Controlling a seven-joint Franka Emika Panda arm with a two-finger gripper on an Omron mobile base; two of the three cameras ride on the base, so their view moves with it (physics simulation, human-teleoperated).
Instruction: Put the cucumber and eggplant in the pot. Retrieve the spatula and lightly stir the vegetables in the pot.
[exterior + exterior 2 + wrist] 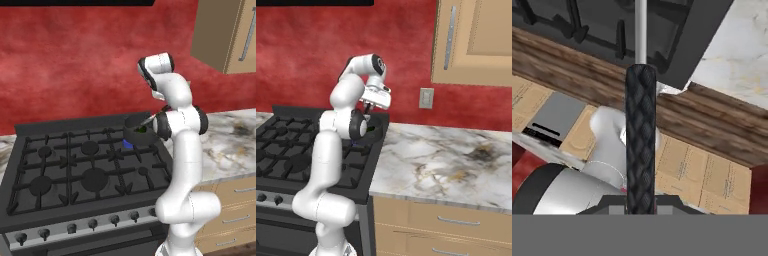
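Spatula [640, 145] — in end effector, above pot [140, 134]

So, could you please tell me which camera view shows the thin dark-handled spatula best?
The hand view: the spatula's textured dark handle and pale shaft run up the middle. The left base view gives a thin sliver above the low dark pot.

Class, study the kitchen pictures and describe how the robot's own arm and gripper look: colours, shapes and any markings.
The arm is built of smooth, rounded, glossy white segments with dark grey to black bands at the joints. It swells into a bulbous white elbow low down. The gripper has a boxy white body under a round white and black wrist. No cables, logos or markings can be made out on it.
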